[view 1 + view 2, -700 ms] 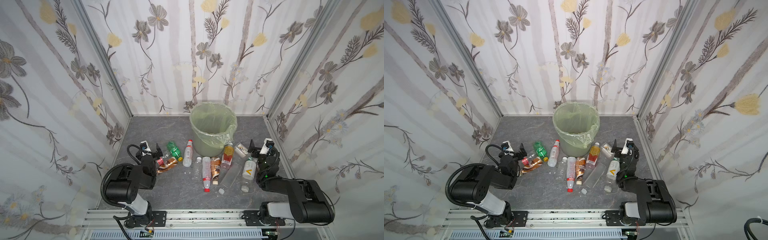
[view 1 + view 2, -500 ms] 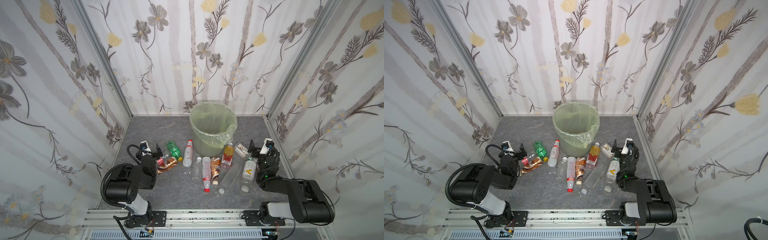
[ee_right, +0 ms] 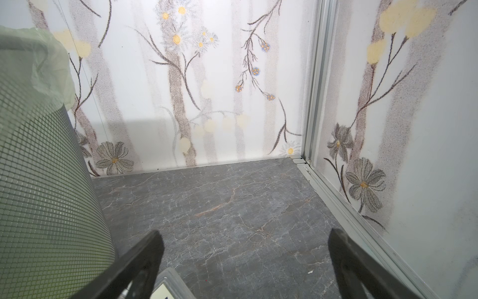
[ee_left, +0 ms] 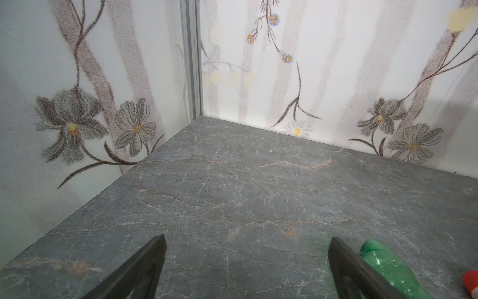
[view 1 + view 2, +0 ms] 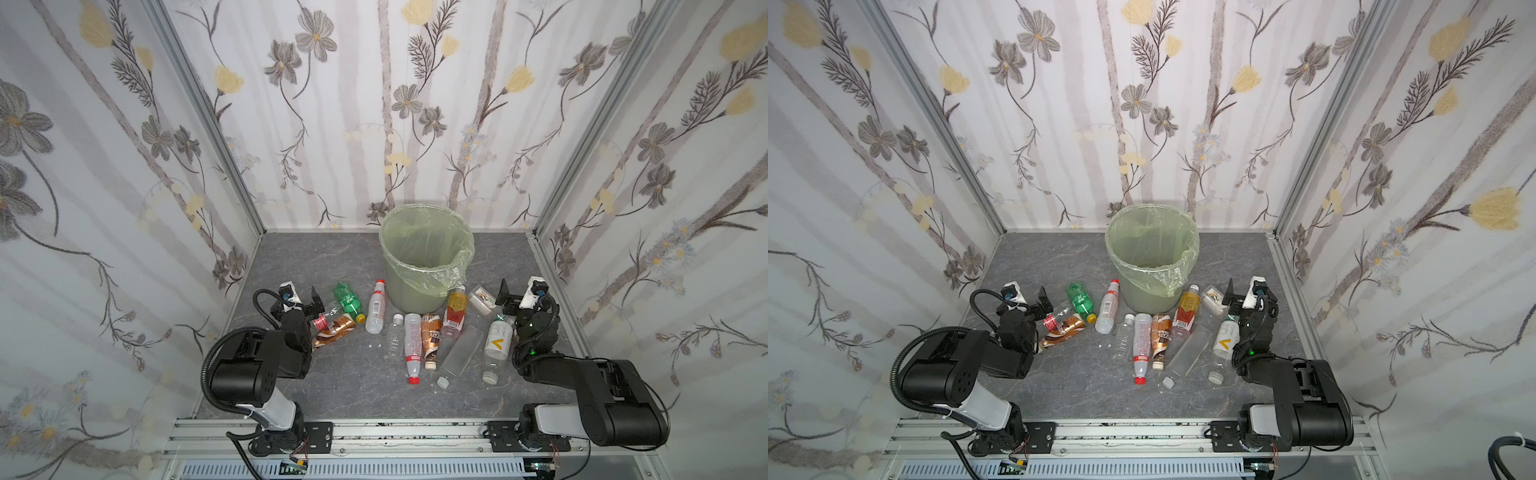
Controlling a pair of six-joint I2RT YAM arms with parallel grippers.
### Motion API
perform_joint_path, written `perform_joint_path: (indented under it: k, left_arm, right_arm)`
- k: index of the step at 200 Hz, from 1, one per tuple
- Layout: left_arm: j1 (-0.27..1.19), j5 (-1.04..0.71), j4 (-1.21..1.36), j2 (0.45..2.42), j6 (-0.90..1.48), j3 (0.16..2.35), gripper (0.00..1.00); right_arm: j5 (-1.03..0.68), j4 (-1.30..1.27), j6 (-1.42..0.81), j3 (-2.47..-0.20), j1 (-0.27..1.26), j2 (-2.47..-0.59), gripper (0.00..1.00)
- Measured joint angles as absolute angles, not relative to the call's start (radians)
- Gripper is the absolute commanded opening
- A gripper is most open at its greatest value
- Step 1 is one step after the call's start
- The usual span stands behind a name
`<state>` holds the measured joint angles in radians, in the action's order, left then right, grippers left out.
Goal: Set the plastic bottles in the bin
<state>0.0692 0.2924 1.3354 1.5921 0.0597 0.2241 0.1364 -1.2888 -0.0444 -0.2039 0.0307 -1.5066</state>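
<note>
Small clear, green, amber and brown plastic bottles (image 5: 412, 340) lie scattered on the grey marbled tabletop (image 5: 345, 386). A white-labelled bottle (image 5: 498, 343) shows an orange V. A brown bottle (image 5: 431, 332) perhaps reads "CAFE". The black left gripper (image 4: 247, 238) and the black right gripper (image 3: 245, 233) are spread wide, holding nothing. Behind the bottles stands the round grey-green bin (image 5: 399, 286), lined with a green bag.

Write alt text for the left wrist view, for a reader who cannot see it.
The left gripper is open and empty, with bare grey marbled table between its fingers and a green plastic bottle lying just outside one finger. Beyond, two floral-wallpapered walls meet at an aluminium corner post.
</note>
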Motion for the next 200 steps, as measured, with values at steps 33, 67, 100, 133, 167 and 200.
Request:
perform_joint_path:
  k: [33,67,100,133,167,200]
  left_arm:
    - [0.069,0.290,1.335,1.592,0.060,0.224,1.00]
    - [0.069,0.290,1.335,1.592,0.060,0.224,1.00]
    - [0.069,0.290,1.335,1.592,0.060,0.224,1.00]
    - [0.072,0.291,1.331,1.559,0.060,0.220,1.00]
    - [0.103,0.320,1.207,1.415,0.056,0.260,1.00]
    - [0.125,0.348,0.957,1.245,0.075,0.383,1.00]
  right_arm:
    - [0.136,-1.289,-0.044,-0.204,0.030,-1.507,1.00]
    - [0.136,-1.289,-0.044,-0.204,0.030,-1.507,1.00]
    - [0.136,-1.289,-0.044,-0.204,0.030,-1.506,1.00]
    - [0.137,-1.144,-0.044,-0.273,0.031,-1.417,1.00]
    - [0.163,-0.871,-0.024,-0.408,0.032,-1.280,1.00]
    - [0.242,-0.596,-0.059,-0.511,0.031,-1.177,0.99]
